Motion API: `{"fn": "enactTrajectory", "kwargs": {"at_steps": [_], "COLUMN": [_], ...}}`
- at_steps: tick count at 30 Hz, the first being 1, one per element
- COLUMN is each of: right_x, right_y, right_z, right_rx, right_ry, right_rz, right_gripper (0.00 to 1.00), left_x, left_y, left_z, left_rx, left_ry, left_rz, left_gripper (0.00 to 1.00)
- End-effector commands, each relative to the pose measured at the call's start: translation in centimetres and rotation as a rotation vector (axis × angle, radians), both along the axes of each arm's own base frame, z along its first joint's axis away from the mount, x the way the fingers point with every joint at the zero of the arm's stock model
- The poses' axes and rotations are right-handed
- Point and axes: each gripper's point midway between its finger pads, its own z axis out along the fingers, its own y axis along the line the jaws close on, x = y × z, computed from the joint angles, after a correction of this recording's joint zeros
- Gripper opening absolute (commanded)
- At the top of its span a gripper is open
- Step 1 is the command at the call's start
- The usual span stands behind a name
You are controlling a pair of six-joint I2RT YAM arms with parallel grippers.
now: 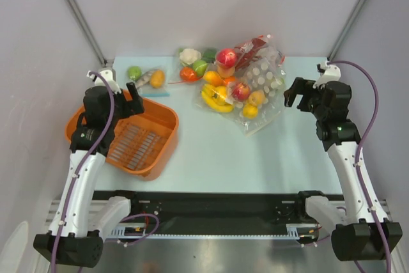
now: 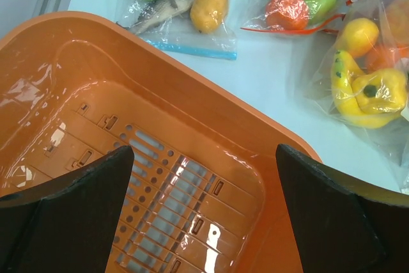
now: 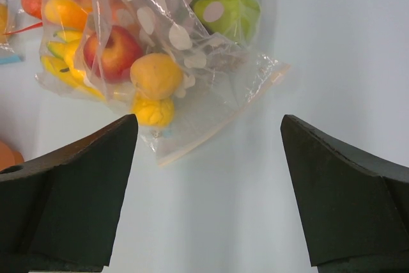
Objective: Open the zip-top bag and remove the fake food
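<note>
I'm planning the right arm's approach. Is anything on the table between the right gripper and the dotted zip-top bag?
Nothing visible does. The right gripper is open and faces the zip-top bag. Only bare table shows between it and the bag's near edge.

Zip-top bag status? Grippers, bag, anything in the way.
Left gripper open, empty, over orange basket. Right gripper open, empty, short of the zip-top bag. Bag lying on table, fake food inside. Banana bag crowds its left side.
</note>
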Motion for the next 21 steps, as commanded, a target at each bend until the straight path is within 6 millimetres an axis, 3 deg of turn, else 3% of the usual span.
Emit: {"fn": "enactTrajectory", "kwargs": {"at_steps": [1, 3, 4, 7, 8, 10, 11, 12, 17, 18, 19, 20, 21], "right_x": [1.6, 2.9, 3.6, 6.1, 6.7, 9.1, 10.1, 11.8, 17.4, 18.1, 19.7, 20.6, 21.2], "right_y": [0.0, 0.3, 0.5, 1.4, 1.7, 2.7, 3.1, 3.8, 7.0, 7.9, 8.5, 8.9, 9.3], "right_z": [4.5, 5.0, 6.6, 7.5, 9.4, 8.9, 10.6, 9.2, 8.7, 10.1, 7.9, 7.5, 8.4], "right_rx": [-0.03, -0.031, -0.029, -0.015, -0.013, -0.004, 0.0, 0.011, 0.038, 0.036, 0.045, 0.05, 0.05], "right_ry": [-0.13, -0.14, -0.17, -0.181, -0.22, -0.201, -0.232, -0.195, -0.187, -0.221, -0.181, -0.176, -0.197], "right_rz": [0.012, 0.03, 0.037, 0.081, 0.095, 0.147, 0.163, 0.199, 0.346, 0.391, 0.415, 0.438, 0.472], "right_gripper": [1.0, 1.0, 1.0, 1.0, 1.0, 1.0, 1.0, 1.0, 1.0, 1.0, 1.0, 1.0, 1.0], "left_x": [0.1, 0.4, 0.6, 1.4, 1.9, 2.8, 3.2, 4.0, 6.5, 7.0, 7.1, 7.2, 7.4], "left_y": [0.0, -0.3, -0.6, -1.7, -2.0, -3.0, -3.4, -4.3, -7.6, -8.5, -8.9, -9.2, -9.6], "left_z": [2.4, 2.8, 3.0, 3.8, 3.7, 4.9, 5.1, 4.8, 5.7, 5.9, 6.0, 6.2, 6.4], "left_rx": [-0.002, -0.01, -0.015, -0.039, -0.046, -0.058, -0.051, -0.045, -0.055, -0.08, -0.091, -0.101, -0.112], "left_ry": [-0.078, -0.095, -0.103, -0.141, -0.142, -0.179, -0.185, -0.176, -0.183, -0.192, -0.2, -0.208, -0.218], "left_rz": [0.002, -0.014, -0.026, -0.081, -0.095, -0.138, -0.15, -0.175, -0.287, -0.319, -0.339, -0.349, -0.365], "left_gripper": [1.0, 1.0, 1.0, 1.0, 1.0, 1.0, 1.0, 1.0, 1.0, 1.0, 1.0, 1.0, 1.0]}}
